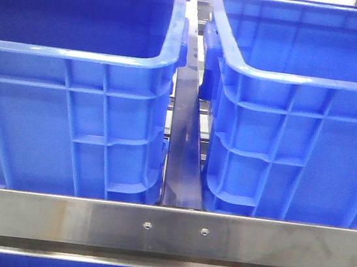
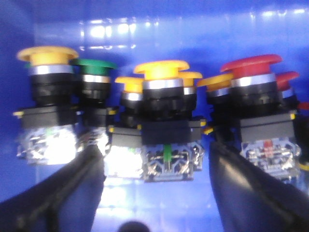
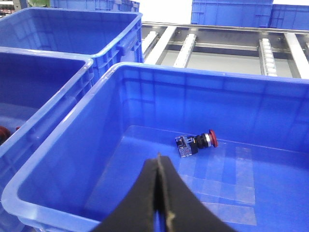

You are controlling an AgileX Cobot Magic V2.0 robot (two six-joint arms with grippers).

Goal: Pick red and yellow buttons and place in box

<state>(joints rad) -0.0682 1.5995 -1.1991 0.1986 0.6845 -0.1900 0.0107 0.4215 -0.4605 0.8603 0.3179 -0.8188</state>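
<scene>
Inside left blue bin [image 1: 72, 93]: left gripper [image 2: 157, 193] fingers spread wide apart, framing yellow button [image 2: 161, 70] standing upright in crowded row. More yellows beside it, green button [image 2: 94, 65] toward one end, red button [image 2: 251, 63] toward other. Over right blue bin [image 3: 145, 82]: right gripper [image 3: 158, 193] fingers pressed together, gripping nothing. Lone red-capped button [image 3: 197, 142] lying on its side on that bin's floor.

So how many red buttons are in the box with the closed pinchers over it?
1. A single red button lies on its side on the floor of the blue box, beyond the shut right gripper.
</scene>
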